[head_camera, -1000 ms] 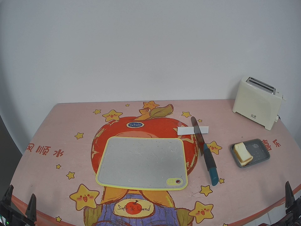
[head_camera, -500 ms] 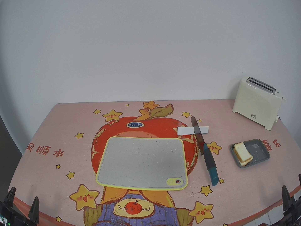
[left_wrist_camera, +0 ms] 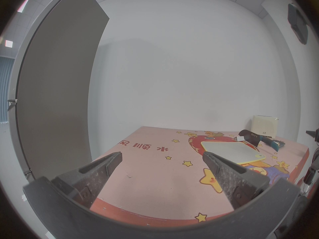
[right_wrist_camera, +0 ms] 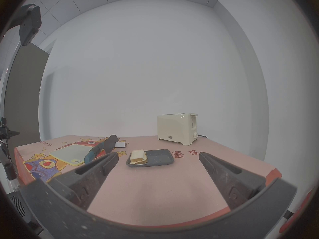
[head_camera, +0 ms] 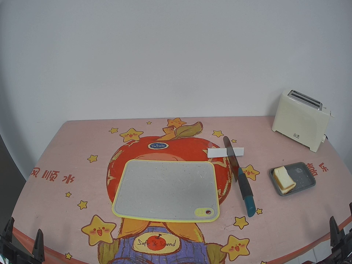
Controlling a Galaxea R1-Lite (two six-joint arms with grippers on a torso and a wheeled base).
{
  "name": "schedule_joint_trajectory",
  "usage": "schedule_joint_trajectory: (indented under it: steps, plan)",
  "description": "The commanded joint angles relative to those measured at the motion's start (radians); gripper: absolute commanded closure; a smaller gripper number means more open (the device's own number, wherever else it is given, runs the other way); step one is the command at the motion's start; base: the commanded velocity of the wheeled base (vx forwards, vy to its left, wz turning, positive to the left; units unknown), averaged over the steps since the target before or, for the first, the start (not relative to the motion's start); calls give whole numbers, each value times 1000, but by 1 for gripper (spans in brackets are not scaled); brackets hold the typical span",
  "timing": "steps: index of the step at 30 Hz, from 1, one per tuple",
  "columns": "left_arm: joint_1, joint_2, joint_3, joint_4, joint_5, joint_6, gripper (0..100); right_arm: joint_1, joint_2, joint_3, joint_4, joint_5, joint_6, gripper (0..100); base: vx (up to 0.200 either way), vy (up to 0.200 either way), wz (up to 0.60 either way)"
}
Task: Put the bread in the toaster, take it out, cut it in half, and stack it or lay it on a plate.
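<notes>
— What has moved since a second ago?

— Little. Our right pincer (right_wrist_camera: 159, 155) has sunk a touch at the desk's front right corner and has kept still for the last half second. Our left pincer (left_wrist_camera: 162, 155) has drifted slightly to and fro at the front left corner. Nothing lying on the desk (head_camera: 73, 154) has shifted.

— How do our pincers stand?

— Both are spread wide, and we hold nothing in either. Each hangs at the front edge, well apart from the things on the desk.

— Where do we see the bread?

— The bread (head_camera: 283, 178) lies on the grey tray (head_camera: 306, 173), at the end of the tray that faces the knife. The tray sits near the right edge. Beyond it, at the far right corner, we see the toaster (head_camera: 300, 120), upright with its slots facing up and apart from the tray.

— And the cutting things?

— The cutting board (head_camera: 167, 189) lies flat in the middle of the desk, closer to the front edge than to the far one. The knife (head_camera: 242, 180) lies between the board and the tray, just beside the board's right side. Its dark handle with the teal end points toward the front edge, and its blade points toward the far edge. The blade crosses over a white strip (head_camera: 220, 152) that lies just beyond the board's far right corner.
</notes>
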Motion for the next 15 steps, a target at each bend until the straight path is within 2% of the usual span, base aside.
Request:
schedule_joint_trajectory:
  steps: [1, 15]
  plan:
    - [5, -23, 18, 1, 1, -17, 0, 0, -16, 15, 2, 6, -9, 0, 0, 0, 0]
    - [7, -23, 18, 3, 8, -30, 0, -1, -14, 15, 2, 2, -10, 0, 0, 0, 0]
